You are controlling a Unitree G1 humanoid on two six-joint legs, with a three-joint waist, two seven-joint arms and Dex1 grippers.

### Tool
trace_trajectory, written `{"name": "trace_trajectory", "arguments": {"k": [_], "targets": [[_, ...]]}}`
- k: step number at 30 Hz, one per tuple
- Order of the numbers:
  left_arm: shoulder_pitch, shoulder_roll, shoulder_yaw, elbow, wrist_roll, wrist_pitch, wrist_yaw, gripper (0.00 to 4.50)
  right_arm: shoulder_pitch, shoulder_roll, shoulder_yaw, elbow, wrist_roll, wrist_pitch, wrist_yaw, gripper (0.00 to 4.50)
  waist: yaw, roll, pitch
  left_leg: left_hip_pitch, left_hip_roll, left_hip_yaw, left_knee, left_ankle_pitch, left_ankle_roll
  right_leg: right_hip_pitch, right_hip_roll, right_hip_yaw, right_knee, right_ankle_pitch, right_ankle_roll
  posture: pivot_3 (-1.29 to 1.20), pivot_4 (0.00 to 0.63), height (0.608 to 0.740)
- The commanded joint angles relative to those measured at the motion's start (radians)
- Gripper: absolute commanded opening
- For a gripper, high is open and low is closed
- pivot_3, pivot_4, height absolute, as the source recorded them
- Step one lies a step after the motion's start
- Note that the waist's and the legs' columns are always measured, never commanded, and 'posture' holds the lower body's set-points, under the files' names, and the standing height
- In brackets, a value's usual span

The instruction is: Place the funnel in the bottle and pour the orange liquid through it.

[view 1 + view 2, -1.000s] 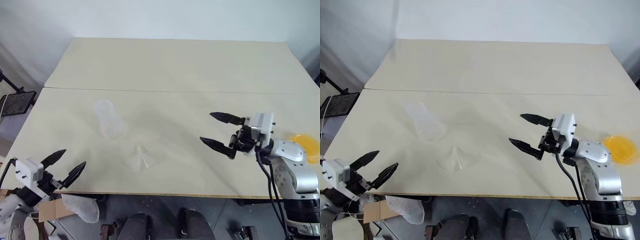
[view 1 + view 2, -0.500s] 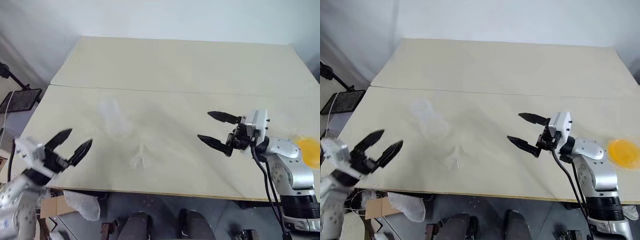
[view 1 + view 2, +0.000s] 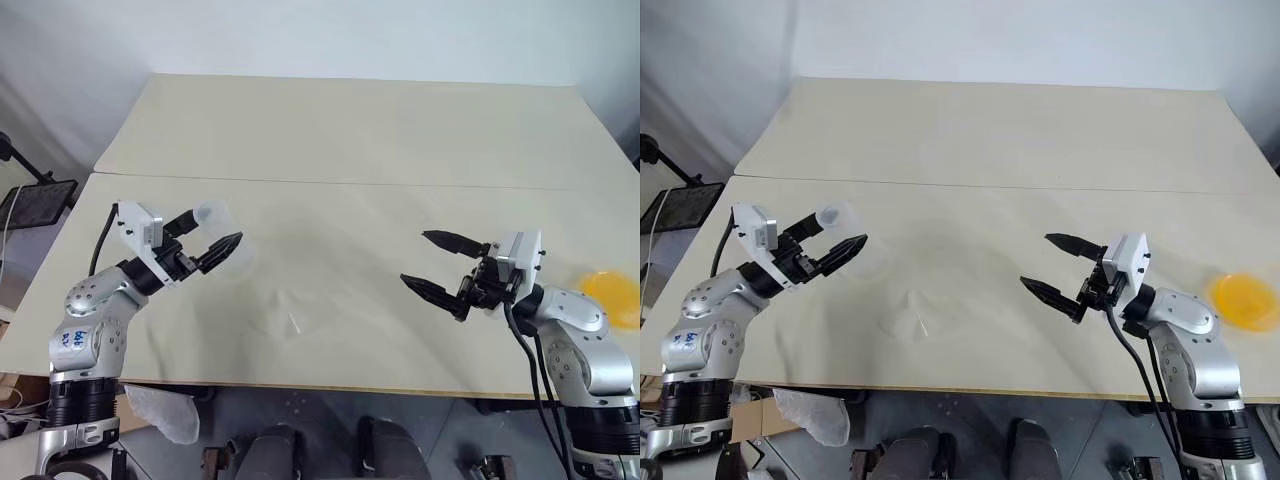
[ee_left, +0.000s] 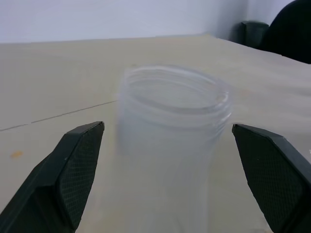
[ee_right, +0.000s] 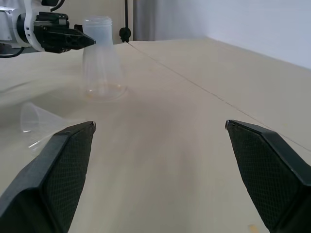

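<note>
The bottle (image 4: 170,145), translucent with a ridged open round mouth and a base wider than its neck, stands upright on the left part of the table (image 3: 350,130). The left gripper (image 3: 212,243) has its fingers spread either side of the neck, not touching. The clear funnel (image 5: 41,119) lies on its side nearer the table's front edge. The right gripper (image 3: 437,265) hovers spread wide, empty. The orange liquid (image 3: 612,295) sits at the table's right edge.

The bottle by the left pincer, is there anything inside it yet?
Nothing shows inside the bottle: its open mouth has no funnel in it, and its clear walls show no orange. The funnel lies on its side on the table.
</note>
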Motion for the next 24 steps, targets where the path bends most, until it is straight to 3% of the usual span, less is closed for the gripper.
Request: {"name": "trace_trajectory", "arguments": {"k": [1, 3, 8, 12, 16, 24], "targets": [[-0.029, -0.004, 0.011, 0.012, 0.007, -0.034, -0.008, 4.3, 0.02, 0.006, -0.021, -0.051, 0.001, -0.018, -0.021, 4.5, 0.002, 0.0, 0.0, 0.0, 0.0, 0.0, 0.0, 0.0, 0.0, 0.0, 0.0, 0.0, 0.0, 0.0, 0.0, 0.0, 0.15, 0.74], [-0.04, -0.005, 0.017, 0.027, 0.006, -0.034, -0.005, 3.92, 0.032, 0.009, -0.024, -0.058, -0.002, -0.023, -0.03, 4.5, 0.004, 0.0, 0.0, 0.0, 0.0, 0.0, 0.0, 0.0, 0.0, 0.0, 0.0, 0.0, 0.0, 0.0, 0.0, 0.0, 0.15, 0.74], [-0.075, 0.007, 0.004, 0.043, -0.004, -0.035, -0.06, 2.44, 0.064, 0.017, -0.039, -0.068, -0.007, -0.041, -0.052, 4.5, 0.009, 0.0, 0.0, 0.0, 0.0, 0.0, 0.001, 0.0, 0.0, 0.0, 0.0, 0.0, 0.0, 0.0, 0.0, 0.0, 0.15, 0.74], [-0.164, -0.022, -0.032, 0.015, -0.015, -0.027, -0.076, 2.4, 0.104, 0.015, -0.059, -0.082, -0.013, -0.058, -0.078, 4.5, 0.013, -0.001, 0.0, -0.001, -0.001, -0.001, 0.001, 0.0, 0.0, 0.0, 0.0, 0.0, 0.0, 0.0, 0.0, 0.0, 0.15, 0.74], [-0.313, -0.091, -0.146, 0.028, 0.02, -0.026, -0.12, 2.4, 0.188, 0.012, -0.113, -0.126, -0.015, -0.068, -0.121, 4.5, 0.02, -0.001, 0.0, -0.001, -0.004, -0.002, 0.001, 0.001, 0.002, 0.001, -0.001, 0.0, 0.0, 0.001, 0.002, 0.0, 0.15, 0.74], [-0.55, -0.313, -0.343, 0.395, 0.172, -0.22, -0.257, 2.4, 0.407, 0.04, -0.223, -0.274, -0.019, -0.074, -0.227, 4.5, 0.031, -0.001, 0.0, -0.001, -0.006, 0.003, 0.001, 0.002, 0.004, 0.001, -0.001, 0.0, -0.002, 0.002, 0.004, 0.0, 0.15, 0.74]]}}
